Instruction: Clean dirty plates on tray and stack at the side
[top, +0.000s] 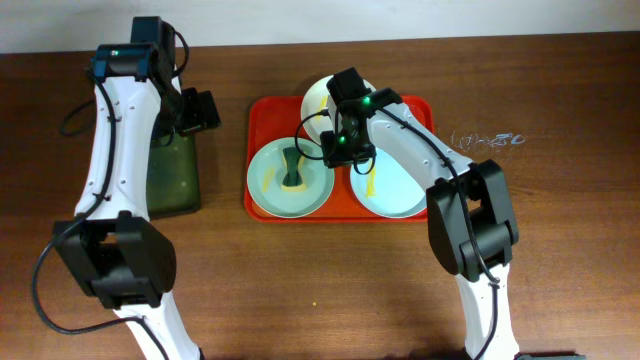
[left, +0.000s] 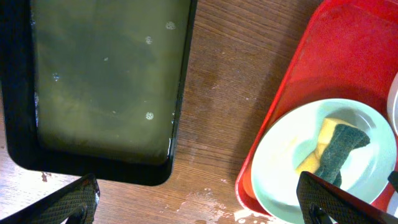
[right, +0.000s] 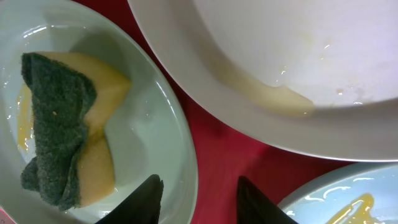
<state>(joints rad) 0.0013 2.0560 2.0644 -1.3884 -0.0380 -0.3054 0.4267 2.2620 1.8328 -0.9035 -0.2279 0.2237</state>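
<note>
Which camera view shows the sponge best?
The right wrist view: the sponge lies close up, its green scouring layer and yellow body plain. The left wrist view shows it whole but smaller, on a mint plate; overhead it is only a small dark shape.

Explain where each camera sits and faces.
Overhead: fixed above the table, looking down; left arm, right arm, red tray, green tray show.
Left wrist: on the left arm, looking down at green tray and red tray's edge; its fingertips show.
Right wrist: low over the red tray, facing down at left mint plate and cream plate; its fingertips show.
Shared: all see the sponge on that mint plate.
</note>
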